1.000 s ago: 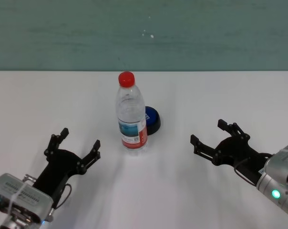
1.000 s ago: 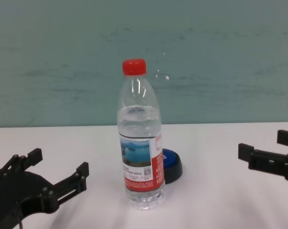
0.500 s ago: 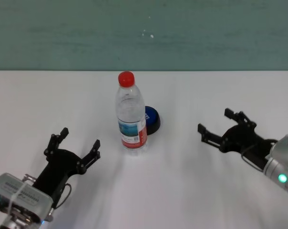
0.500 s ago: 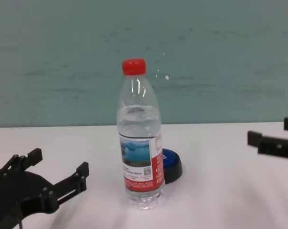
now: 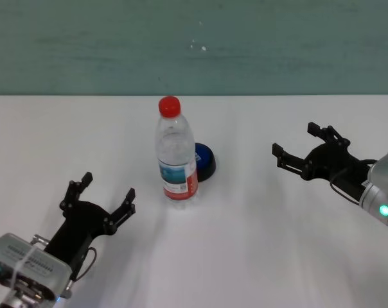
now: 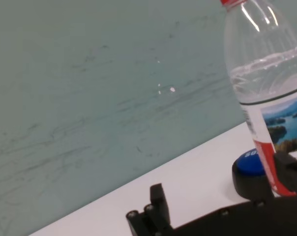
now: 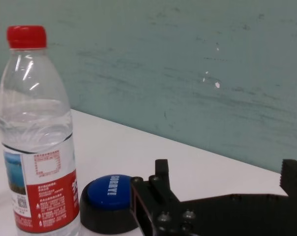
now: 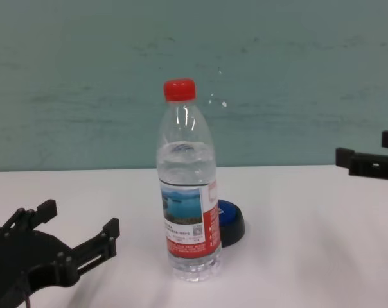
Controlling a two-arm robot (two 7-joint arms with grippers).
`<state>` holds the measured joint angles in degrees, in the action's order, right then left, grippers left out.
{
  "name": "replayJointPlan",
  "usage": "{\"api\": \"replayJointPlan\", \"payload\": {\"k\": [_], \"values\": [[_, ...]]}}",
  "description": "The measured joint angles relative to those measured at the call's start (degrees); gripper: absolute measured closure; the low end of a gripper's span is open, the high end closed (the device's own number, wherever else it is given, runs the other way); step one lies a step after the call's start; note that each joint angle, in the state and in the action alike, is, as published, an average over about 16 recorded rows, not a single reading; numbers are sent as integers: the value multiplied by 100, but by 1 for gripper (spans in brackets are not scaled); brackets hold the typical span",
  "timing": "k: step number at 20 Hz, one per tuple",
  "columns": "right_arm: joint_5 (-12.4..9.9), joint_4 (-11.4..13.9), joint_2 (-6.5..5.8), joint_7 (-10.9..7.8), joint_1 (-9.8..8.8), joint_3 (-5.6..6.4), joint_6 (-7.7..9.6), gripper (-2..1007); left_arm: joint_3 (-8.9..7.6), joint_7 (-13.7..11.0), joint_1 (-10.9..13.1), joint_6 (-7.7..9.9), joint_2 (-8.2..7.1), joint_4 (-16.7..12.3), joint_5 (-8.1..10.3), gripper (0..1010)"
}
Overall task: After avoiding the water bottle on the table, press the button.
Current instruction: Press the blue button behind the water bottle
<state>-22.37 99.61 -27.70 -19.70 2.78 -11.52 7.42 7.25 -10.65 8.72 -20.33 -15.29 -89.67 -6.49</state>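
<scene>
Now, at about 8 o'clock on the table (image 5: 258,256) in the head view, the left gripper (image 5: 99,196) rests low over the white surface, its two black fingers spread apart with nothing between them. It sits well apart from the other things and points up toward 1 o'clock.

Near the middle of the table stands the water bottle (image 5: 176,151), upright, with a red cap (image 5: 169,104) and a label that shows a blue landscape and a red panel. Water fills most of it. In the chest view the bottle (image 8: 187,192) stands in front of the button (image 8: 232,221) and hides its left part.

Just beside the bottle, at its 2 o'clock in the head view, sits the button (image 5: 205,160), a low blue dome on a black base. It lies flat on the table, close behind the bottle's foot; whether the two touch I cannot tell.

Over at about 3 o'clock, the right gripper (image 5: 300,147) hangs above the table, well apart from bottle and button, its fingers released and wide, holding nothing. Its tips point toward 10 o'clock. From the right wrist view, the blue top of the button (image 7: 109,189) shows white lettering.
</scene>
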Motion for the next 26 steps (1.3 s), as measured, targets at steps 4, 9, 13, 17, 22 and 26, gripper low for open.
{"api": "replayJointPlan", "payload": {"k": [4, 9, 13, 17, 22, 26], "values": [[-27, -265, 53, -74, 266, -104, -24, 1, 0, 0, 0, 0, 0, 0, 0, 10], [-70, -605, 156, -143, 554, -244, -82, 1, 0, 0, 0, 0, 0, 0, 0, 10], [-119, -874, 234, -201, 753, -339, -138, 1, 0, 0, 0, 0, 0, 0, 0, 10], [-167, -1160, 304, -270, 964, -434, -192, 1, 0, 0, 0, 0, 0, 0, 0, 10], [-219, -1561, 397, -390, 1270, -567, -249, 1, 0, 0, 0, 0, 0, 0, 0, 10], [-250, -1892, 477, -499, 1525, -684, -293, 1, 0, 0, 0, 0, 0, 0, 0, 10]]}}
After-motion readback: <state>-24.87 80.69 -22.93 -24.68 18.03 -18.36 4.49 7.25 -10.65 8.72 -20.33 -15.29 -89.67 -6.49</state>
